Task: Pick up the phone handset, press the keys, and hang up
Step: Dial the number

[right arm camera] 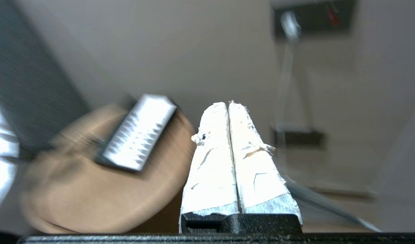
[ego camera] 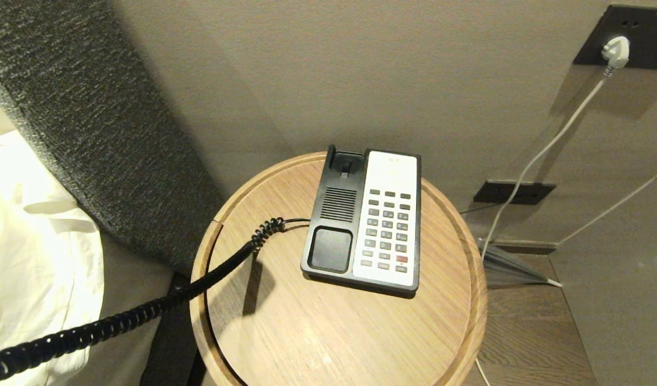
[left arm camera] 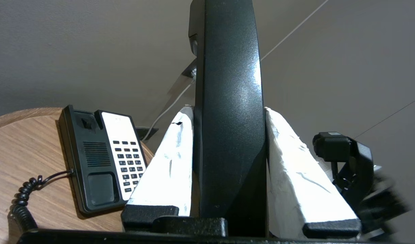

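Observation:
The phone handset (left arm camera: pixel 227 67), long and glossy black, stands upright between the white-wrapped fingers (left arm camera: pixel 166 162) of my left gripper (left arm camera: pixel 227 109), which is shut on its sides. It is held off to the left of the table, out of the head view. Its coiled cord (ego camera: pixel 146 311) runs from the phone base (ego camera: pixel 333 214) across the table and off the lower left. The cradle on the base is empty. The keys (ego camera: pixel 387 230) form a grid on the white faceplate, one of them red (ego camera: pixel 401 259). My right gripper (right arm camera: pixel 228 103) is shut on nothing, in the air to the right of the table.
The base stands on a round wooden side table (ego camera: pixel 285 332) with a raised rim. A dark padded headboard (ego camera: pixel 92 118) and white bedding (ego camera: pixel 33 257) lie to the left. A wall socket (ego camera: pixel 623 37) with a white plug and cable (ego camera: pixel 537 155) is at the right.

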Robot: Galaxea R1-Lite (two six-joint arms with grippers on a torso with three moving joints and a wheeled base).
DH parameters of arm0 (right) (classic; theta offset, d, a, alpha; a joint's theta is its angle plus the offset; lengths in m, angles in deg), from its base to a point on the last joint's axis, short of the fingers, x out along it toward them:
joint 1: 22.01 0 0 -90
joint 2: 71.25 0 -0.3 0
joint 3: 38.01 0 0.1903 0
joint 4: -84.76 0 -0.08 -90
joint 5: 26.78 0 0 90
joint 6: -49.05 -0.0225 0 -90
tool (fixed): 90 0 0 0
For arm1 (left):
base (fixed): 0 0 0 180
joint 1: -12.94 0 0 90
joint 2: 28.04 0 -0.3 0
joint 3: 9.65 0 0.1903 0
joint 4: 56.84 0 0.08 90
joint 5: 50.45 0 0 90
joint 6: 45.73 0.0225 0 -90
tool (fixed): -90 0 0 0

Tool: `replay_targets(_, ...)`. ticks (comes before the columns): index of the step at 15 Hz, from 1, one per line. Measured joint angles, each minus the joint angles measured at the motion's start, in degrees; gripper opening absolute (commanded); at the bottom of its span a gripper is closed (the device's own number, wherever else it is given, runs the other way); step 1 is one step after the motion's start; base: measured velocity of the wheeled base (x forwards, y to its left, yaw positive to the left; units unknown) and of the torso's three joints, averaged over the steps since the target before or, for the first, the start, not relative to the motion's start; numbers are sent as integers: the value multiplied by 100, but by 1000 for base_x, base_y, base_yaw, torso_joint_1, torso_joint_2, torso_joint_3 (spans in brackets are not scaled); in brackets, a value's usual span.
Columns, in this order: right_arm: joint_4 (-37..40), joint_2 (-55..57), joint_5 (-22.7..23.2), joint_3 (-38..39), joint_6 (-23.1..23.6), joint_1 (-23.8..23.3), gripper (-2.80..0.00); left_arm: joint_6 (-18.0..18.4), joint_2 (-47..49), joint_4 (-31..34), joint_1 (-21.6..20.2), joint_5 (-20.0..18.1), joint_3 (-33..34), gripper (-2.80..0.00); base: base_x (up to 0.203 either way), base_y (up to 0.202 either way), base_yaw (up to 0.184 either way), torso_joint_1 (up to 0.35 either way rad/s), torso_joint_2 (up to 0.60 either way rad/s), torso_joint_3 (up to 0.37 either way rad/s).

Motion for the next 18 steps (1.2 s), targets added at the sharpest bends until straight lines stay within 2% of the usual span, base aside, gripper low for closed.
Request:
replay_targets(1, 151, 526, 162, -546, -124, -19, -280, -2, 2, 10, 4, 2, 17, -280, 0, 0, 0, 0, 0, 0)
replay_targets(3, 298, 2094, 500, -1461, -78, -24, -280, -11, 24, 3, 0, 23, 9, -280, 0, 0, 0, 0, 0, 0)
replay_targets(5, 196, 3775, 509, -2099, 75, 168, -280, -18, 50, 5, 0, 33, 4, -280, 0, 0, 0, 0, 0, 0)
replay_targets(7, -167, 5418, 100, -2678, 201, 759, -280, -18, 78, 11, 0, 33, 34, -280, 0, 0, 0, 0, 0, 0)
replay_targets(8, -432, 6136, -236, -2951, 252, 1260, -280, -18, 99, 10, -1, 35, 39, -280, 0, 0, 0, 0, 0, 0)
replay_targets(11, -1248, 7673, -1591, -3410, 333, 2938, -280, -19, 146, -6, 0, 36, 17, -280, 0, 0, 0, 0, 0, 0)
replay_targets(13, -1738, 8214, -2328, -3346, 330, 3816, -280, -18, 161, -6, 0, 35, 9, -280, 0, 0, 0, 0, 0, 0)
replay_targets(15, -1983, 8417, -2893, -3014, 316, 4332, -280, -19, 157, -6, 0, 33, 4, -280, 0, 0, 0, 0, 0, 0)
replay_targets(18, -1879, 8343, -3060, -2544, 330, 4564, -280, -35, 118, 0, 0, 43, 37, -280, 0, 0, 0, 0, 0, 0)
